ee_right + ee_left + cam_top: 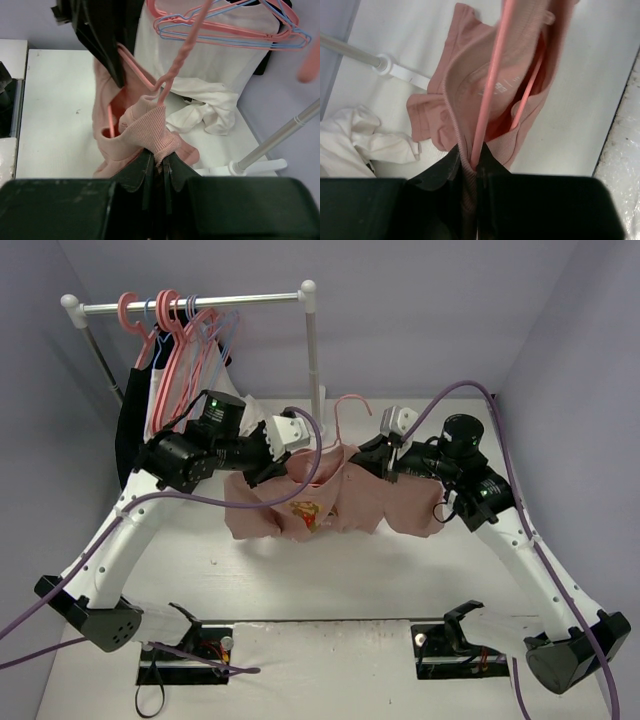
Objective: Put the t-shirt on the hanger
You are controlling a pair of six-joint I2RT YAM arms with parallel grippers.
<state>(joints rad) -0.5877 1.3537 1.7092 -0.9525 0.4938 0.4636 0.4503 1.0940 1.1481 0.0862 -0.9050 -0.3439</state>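
Observation:
The salmon-pink t-shirt [330,502] hangs in the air between my two grippers above the table's middle, its orange print facing the camera. The thin pale-pink hanger [345,415] sits inside its neck, hook sticking up behind. My left gripper [268,468] is shut on the ribbed collar and the hanger's bar [490,90] together. My right gripper [385,465] is shut on the other side of the ribbed collar [155,127], beside the hanger's twisted neck [175,70]. The shirt's body [470,75] droops toward the table.
A clothes rail [195,305] at the back left carries coral-pink and pale blue hangers [185,340], a white garment and a black one [135,425]. A white garment [200,107] lies crumpled on the table by the rail's foot [260,165]. Lilac walls close in all round.

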